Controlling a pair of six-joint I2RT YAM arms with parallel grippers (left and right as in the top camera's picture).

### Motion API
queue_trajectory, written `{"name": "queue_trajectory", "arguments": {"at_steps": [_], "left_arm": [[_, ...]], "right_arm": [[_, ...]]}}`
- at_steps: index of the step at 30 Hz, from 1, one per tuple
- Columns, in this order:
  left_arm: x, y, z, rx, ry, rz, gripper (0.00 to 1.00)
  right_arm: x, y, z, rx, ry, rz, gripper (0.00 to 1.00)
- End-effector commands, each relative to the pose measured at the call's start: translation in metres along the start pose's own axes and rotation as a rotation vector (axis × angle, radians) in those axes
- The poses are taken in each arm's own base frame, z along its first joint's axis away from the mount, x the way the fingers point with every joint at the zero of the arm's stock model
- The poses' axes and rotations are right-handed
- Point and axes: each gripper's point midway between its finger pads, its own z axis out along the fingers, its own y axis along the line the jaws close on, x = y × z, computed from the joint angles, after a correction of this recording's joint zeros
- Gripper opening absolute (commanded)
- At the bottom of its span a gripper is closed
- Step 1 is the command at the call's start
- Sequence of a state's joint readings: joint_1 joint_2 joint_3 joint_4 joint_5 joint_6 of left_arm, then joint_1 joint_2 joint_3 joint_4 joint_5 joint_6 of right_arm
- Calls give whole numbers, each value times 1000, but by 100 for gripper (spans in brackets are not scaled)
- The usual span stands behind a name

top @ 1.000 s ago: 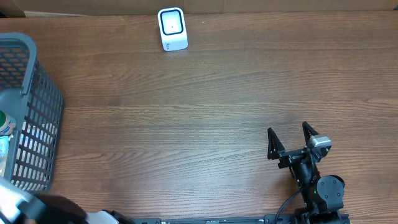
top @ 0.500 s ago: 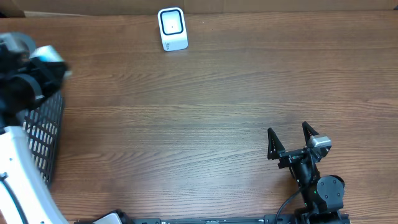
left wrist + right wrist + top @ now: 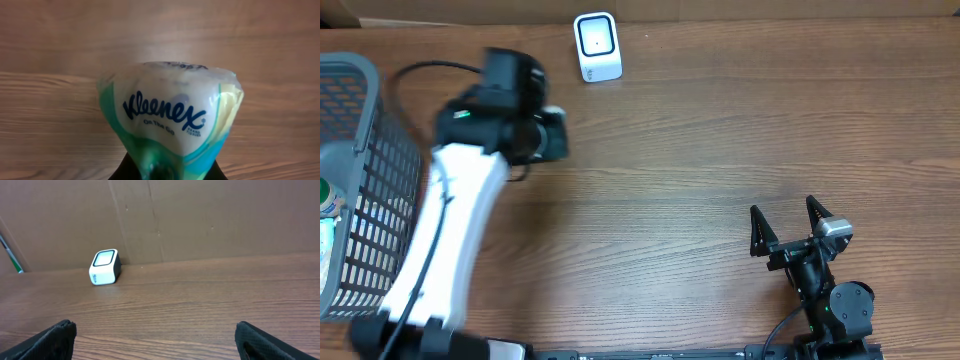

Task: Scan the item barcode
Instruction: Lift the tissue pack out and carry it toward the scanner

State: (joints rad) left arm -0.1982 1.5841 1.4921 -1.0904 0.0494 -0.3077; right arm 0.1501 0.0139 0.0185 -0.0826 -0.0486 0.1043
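Wooden desk point(image 3: 720, 130): left end effector point(image 3: 556, 134) clamps Kleenex pack point(image 3: 172, 120) short of barcode scanner point(image 3: 597, 46); scan pending. Right end effector point(image 3: 785, 225) spread wide.

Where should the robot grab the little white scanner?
Grip the scanner by its two flat sides, probably coming down from above: it stands upright, both sides are free, and its front is the window, best left uncovered.
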Motion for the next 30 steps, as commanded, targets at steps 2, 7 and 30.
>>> {"name": "queue_trajectory", "arguments": {"at_steps": [2,7,30], "left_arm": [[29,-13,61,-61,135,36,4],[56,-31,108,-88,252,99,4],[72,-64,153,-63,285,74,9]], "right_arm": [[2,-1,0,-1,-3,3,100],[2,-1,0,-1,-3,3,100],[2,-1,0,-1,-3,3,100]]}}
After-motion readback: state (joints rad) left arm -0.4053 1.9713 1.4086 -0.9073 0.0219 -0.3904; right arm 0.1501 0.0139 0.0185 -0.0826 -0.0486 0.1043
